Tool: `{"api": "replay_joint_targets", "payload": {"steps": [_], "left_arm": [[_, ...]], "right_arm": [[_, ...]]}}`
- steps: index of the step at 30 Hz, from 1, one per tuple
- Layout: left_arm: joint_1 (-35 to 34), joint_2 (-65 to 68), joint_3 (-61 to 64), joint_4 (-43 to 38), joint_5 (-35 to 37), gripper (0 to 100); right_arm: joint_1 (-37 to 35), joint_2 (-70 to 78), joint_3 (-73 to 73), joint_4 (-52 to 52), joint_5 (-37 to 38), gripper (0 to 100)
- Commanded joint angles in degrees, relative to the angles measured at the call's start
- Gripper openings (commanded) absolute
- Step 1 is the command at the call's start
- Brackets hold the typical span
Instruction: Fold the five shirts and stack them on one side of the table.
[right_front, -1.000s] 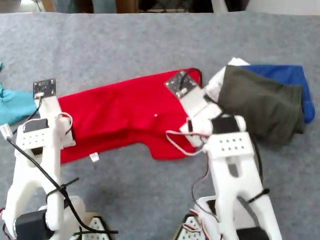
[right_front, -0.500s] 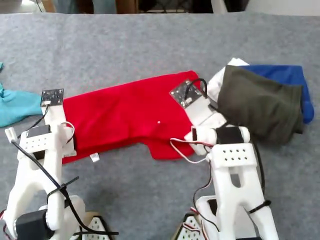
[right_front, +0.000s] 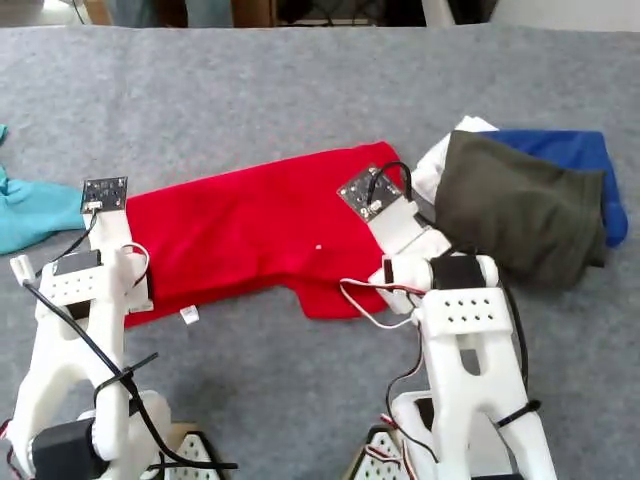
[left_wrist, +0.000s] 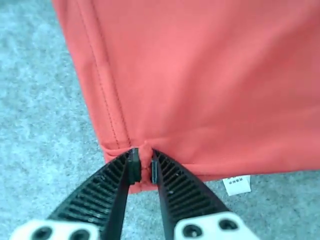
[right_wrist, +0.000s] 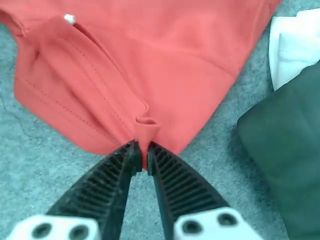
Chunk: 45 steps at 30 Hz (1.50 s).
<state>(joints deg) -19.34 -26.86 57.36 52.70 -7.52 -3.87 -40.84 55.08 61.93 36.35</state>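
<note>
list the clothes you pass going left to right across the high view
teal shirt → red shirt → white shirt → dark green shirt → blue shirt

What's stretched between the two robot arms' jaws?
The red shirt, one end pinched by the left gripper, the other by the right gripper. The high view shows it spread between them.

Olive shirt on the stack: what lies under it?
Under the olive shirt a white shirt pokes out at one edge and a blue shirt at the far edge. The olive shirt covers the rest of both.
</note>
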Motion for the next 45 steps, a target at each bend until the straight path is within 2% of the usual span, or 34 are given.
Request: {"api": "replay_joint_targets", "payload": {"steps": [1,6,11,21,25,27,30,33,38,39,41,42,44,45], "left_arm": [[-0.22,-1.49,-0.13,0.00,0.62,3],[-0.48,-1.32,0.31,0.09,0.62,3],[-3.56,-1.49,-0.04,-0.18,0.26,3],[5.49,-1.41,2.77,-0.62,0.53,3],[3.91,-1.05,2.42,-1.32,0.62,3],[1.89,-1.41,2.42,-0.88,0.62,6],[-1.19,-1.49,2.42,-0.70,0.62,15],[-4.18,-1.49,1.19,1.05,0.62,19],[-9.63,-1.58,-9.54,13.63,-0.44,19],[-10.33,-1.58,-12.97,16.97,-1.85,19],[-10.77,-1.58,-19.82,21.80,-2.29,17],[-10.77,-1.58,-22.73,22.95,-1.23,13],[-10.59,-1.05,-27.30,21.98,2.02,2],[-10.42,-0.88,-28.18,20.40,3.96,3]], "right_arm": [[-0.18,-1.36,-0.13,0.62,0.44,1.5],[-0.18,-1.45,-0.57,2.02,0.70,1.5],[-0.18,-1.98,-1.10,2.29,0.26,1.5],[-0.18,-7.08,3.91,1.93,0.62,1.5],[-0.18,-7.16,4.62,2.29,0.70,1.9],[0.09,-7.16,4.44,3.25,0.70,5.9],[0.00,-7.25,4.18,4.75,0.88,16.9],[0.18,-7.25,4.00,4.75,4.31,20.8],[0.44,-7.16,-3.65,8.00,4.22,20.4],[0.44,-6.73,-6.29,8.00,3.60,18.1],[-1.32,-5.14,-11.03,7.47,1.23,5.6],[-3.52,-3.03,-13.05,6.86,0.44,0.5],[-7.12,3.65,-16.04,5.63,-2.29,4.6],[-8.53,7.60,-17.63,4.22,-4.22,3.1]]}}
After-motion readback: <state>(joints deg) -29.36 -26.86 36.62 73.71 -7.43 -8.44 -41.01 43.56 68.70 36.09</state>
